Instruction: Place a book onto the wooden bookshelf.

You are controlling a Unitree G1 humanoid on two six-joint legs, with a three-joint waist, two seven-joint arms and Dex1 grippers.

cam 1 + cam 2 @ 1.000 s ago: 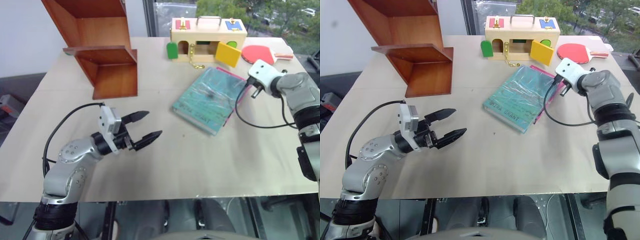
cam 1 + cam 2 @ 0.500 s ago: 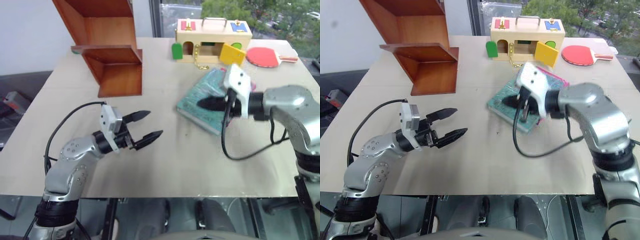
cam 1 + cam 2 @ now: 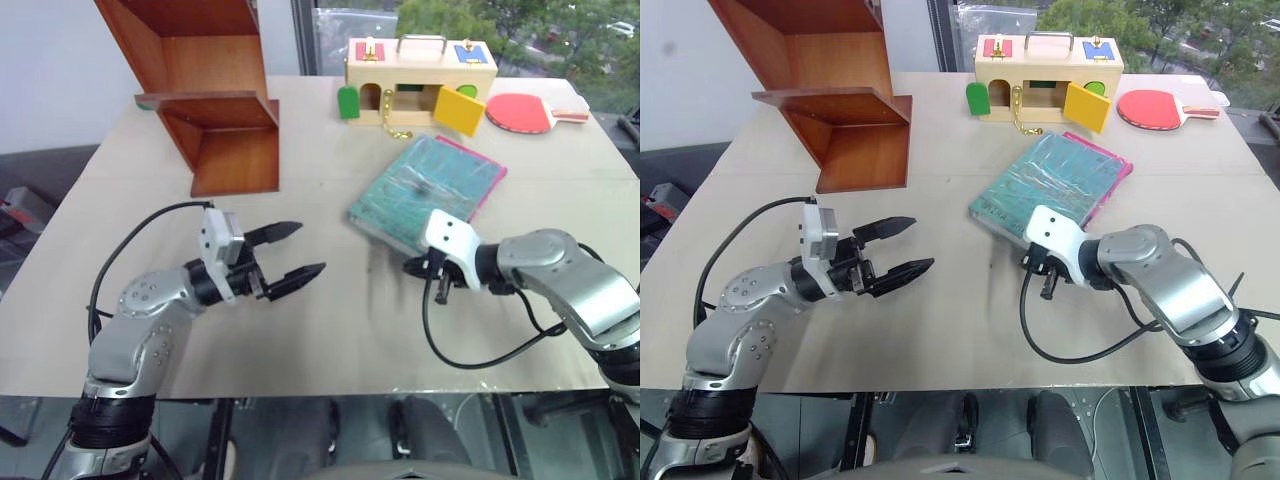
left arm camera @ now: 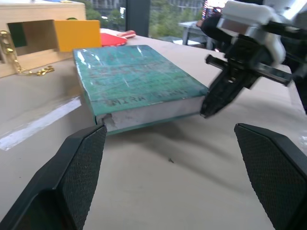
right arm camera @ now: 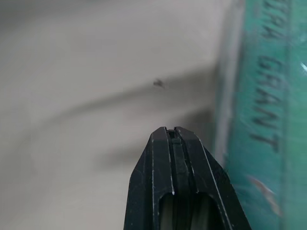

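Nearest, the left gripper is hovering over the bare table with its two fingers spread wide, holding nothing. To its right, the right gripper is pointing down at the table with its fingers pressed together, its tip lying just beside the near corner of the book; whether it is actually touching the book is hard to tell.

The book is lying flat right of centre, on top of a thinner pink book. It is looking thick, stiff and fairly heavy, and its glossy wrap is likely making it slippery. The best hold is probably across the spine or the pale page edge, with jaws wide.

Farther left, the bookshelf is standing well apart from the book, its compartments open.
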